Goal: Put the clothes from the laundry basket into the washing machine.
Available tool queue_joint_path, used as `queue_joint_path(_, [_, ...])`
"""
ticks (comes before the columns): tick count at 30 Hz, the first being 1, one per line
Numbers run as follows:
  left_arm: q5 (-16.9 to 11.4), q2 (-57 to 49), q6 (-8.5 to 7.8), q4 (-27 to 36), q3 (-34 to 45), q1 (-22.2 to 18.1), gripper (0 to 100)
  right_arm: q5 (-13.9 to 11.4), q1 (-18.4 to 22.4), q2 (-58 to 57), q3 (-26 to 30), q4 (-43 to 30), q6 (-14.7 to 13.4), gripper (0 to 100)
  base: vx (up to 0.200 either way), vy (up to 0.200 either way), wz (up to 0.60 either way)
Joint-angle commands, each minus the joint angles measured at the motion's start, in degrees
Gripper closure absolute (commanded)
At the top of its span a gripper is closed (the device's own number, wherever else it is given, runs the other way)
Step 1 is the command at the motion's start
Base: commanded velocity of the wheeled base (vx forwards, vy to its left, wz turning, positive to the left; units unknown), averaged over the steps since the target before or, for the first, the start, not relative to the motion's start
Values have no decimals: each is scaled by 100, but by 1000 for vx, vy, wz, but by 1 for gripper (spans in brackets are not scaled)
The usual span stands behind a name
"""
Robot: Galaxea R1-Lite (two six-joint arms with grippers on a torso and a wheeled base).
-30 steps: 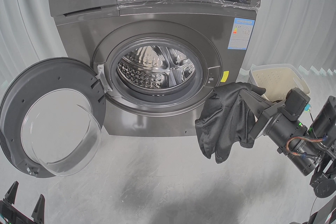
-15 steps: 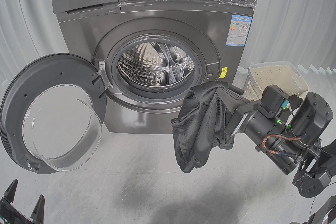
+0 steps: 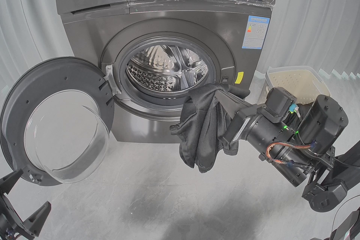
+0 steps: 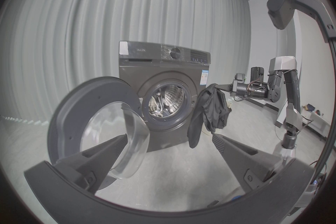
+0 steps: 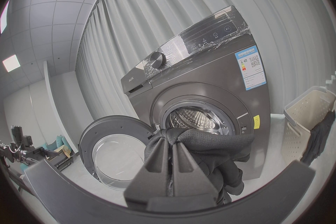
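The right claw (image 3: 225, 98) is clamped shut on a black garment (image 3: 202, 128), pinching a fold at its top so that the rest hangs loose in long drapes. Over the last second the arm has carried it away from the laundry basket (image 3: 300, 81), which stands on the floor just beside the washing machine's (image 3: 165, 27) right flank, and across towards the open porthole. The head camera also shifted slightly at the start of that second, but in the last half-second the machine holds its place while the garment slides further left. The pinched top now sits at the lower right rim of the opening, in front of the drum (image 3: 165, 68) and not yet inside it. The tail hangs below the rim, over the machine's front panel.

The door (image 3: 56, 120) is swung fully open to the left, leaving the mouth free. The left claw (image 3: 33, 187) sits low near the door's bottom edge, its fingers spread and empty, and has turned from its pose of a moment ago.

The carry looks nearly done. What seems left is to push inward past the rim and let go. The dangling tail may catch on the lip. In the right wrist view another dark cloth (image 5: 320, 137) drapes over the basket's edge, so more loads probably remain.
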State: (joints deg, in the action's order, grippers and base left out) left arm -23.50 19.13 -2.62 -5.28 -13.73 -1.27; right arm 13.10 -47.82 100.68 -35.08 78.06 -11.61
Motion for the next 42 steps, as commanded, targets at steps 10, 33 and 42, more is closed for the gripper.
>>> queue_joint_path(10, [-260,3739,-37,-2276,-42,1498,0,-36,-104,901,-939,-54,-88,100,0,0,0])
queue_joint_path(33, [-58,6516,754,-4060,-1071,2957,0,8,-192,1085,-992,25,-61,100,0,0,0])
queue_joint_path(42, [-49,7228,781,-4526,-1264,2974,0,17,-245,1147,-1000,34,-52,100,0,0,0])
